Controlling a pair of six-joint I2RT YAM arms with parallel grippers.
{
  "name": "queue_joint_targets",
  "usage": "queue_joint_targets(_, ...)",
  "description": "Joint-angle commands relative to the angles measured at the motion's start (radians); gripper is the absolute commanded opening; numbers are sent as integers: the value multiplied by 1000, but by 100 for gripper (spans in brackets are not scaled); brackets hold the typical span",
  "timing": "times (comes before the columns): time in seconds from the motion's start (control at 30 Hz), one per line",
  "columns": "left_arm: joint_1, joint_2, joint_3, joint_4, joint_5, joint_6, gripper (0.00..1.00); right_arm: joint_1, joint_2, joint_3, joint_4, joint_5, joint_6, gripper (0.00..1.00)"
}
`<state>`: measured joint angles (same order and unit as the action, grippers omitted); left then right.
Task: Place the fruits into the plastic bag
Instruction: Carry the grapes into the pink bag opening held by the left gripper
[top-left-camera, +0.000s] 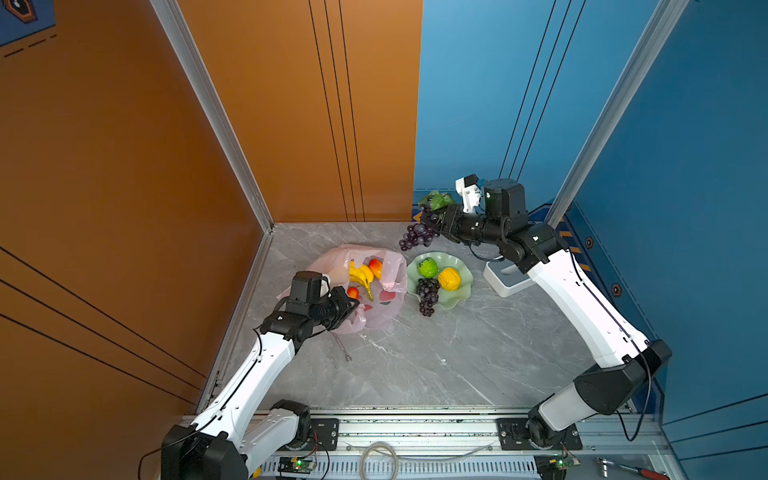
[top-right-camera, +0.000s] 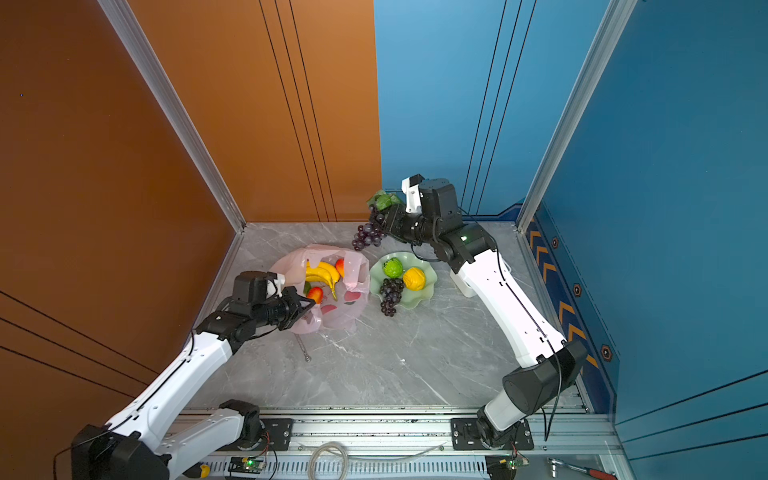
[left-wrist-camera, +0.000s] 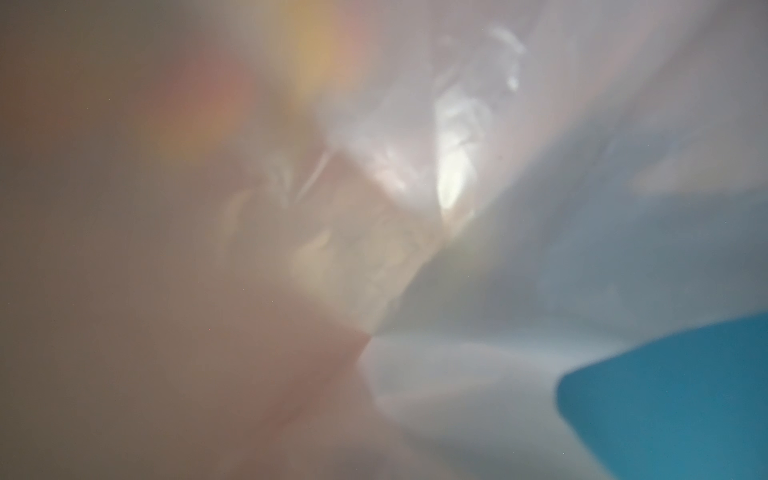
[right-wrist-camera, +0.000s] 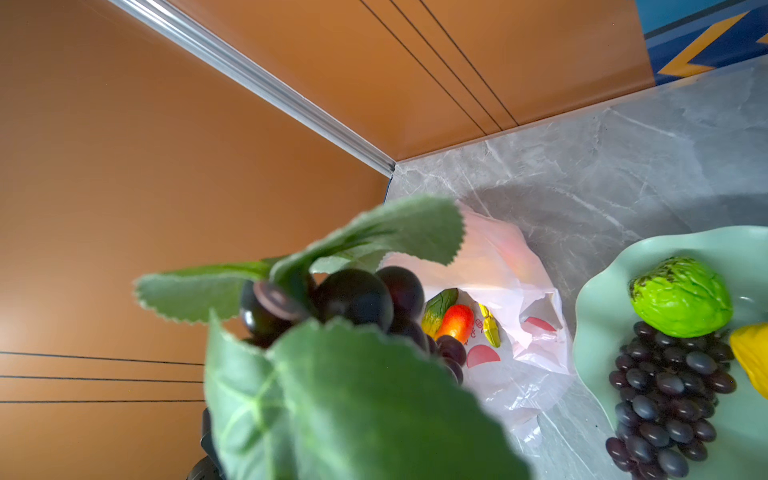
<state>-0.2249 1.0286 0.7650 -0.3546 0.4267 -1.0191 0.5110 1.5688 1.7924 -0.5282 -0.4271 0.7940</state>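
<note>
Aloft, right hand (top-left-camera: 437, 221) grips grapes (top-left-camera: 415, 239) just outside bag (top-left-camera: 395, 261) rim.

White arm links (top-left-camera: 257, 374) with black joints (top-left-camera: 615, 382) and thin black cables (top-left-camera: 631, 439).

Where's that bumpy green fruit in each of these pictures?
In a top view: green fruit just right of centre.
In a top view: green fruit near the centre.
Left wrist: not in it.
Right wrist: near the right edge.
Shared landmark: the pale green dish under it.
</note>
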Motion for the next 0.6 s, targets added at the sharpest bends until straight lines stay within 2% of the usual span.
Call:
queue_joint_targets(0.0, -15, -21, -12, 13, -25, -8, 0, 27, -26, -44, 68, -15, 25, 32)
queue_joint_targets(0.57, -48, -35, -21, 13, -55, -29, 0, 183, 55, -176, 177, -5, 45, 31)
